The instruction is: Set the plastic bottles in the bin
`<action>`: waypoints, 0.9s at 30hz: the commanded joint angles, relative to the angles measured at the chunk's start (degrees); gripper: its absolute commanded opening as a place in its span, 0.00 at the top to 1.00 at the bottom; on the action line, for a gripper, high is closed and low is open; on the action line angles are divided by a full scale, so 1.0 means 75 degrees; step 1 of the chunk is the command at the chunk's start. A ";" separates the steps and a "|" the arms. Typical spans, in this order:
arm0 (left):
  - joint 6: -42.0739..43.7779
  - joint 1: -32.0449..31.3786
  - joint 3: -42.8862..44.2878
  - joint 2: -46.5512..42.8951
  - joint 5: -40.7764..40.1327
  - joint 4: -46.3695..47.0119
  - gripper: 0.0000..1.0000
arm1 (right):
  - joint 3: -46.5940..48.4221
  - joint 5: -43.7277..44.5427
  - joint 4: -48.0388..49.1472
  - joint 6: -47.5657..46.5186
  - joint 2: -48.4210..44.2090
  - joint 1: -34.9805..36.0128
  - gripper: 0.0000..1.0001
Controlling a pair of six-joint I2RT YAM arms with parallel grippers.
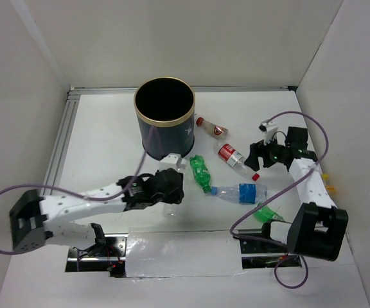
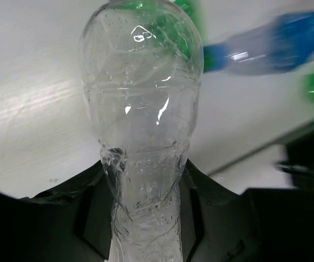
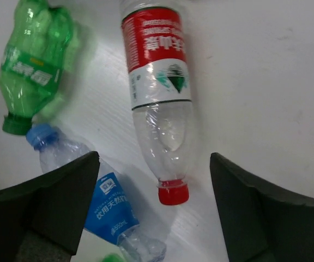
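Note:
The dark navy bin [image 1: 161,136] with a gold rim stands at the back middle. My left gripper [image 1: 170,187] is shut on a clear crushed bottle [image 2: 140,125] in front of the bin; the bottle's narrow part sits between the jaws [image 2: 146,218]. My right gripper [image 1: 262,156] is open and hangs over the cap end of a red-label bottle [image 1: 236,158], which lies between the fingers in the right wrist view [image 3: 159,93]. A green bottle [image 1: 200,173], a blue-label bottle [image 1: 243,192] and a second red-label bottle [image 1: 212,127] lie on the table.
Another green bottle [image 1: 268,213] lies by the right arm's base. White walls enclose the table on three sides. A metal rail [image 1: 61,138] runs along the left edge. In the right wrist view, the green bottle [image 3: 34,60] lies beyond the left finger and the blue-label bottle [image 3: 105,204] runs from behind that finger into the gap between the fingers.

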 commanded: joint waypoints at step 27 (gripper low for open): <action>0.3605 0.4581 0.7112 0.3474 -0.1157 0.0724 0.18 | 0.0910 0.1562 0.1434 0.0066 0.3153 0.3008 0.00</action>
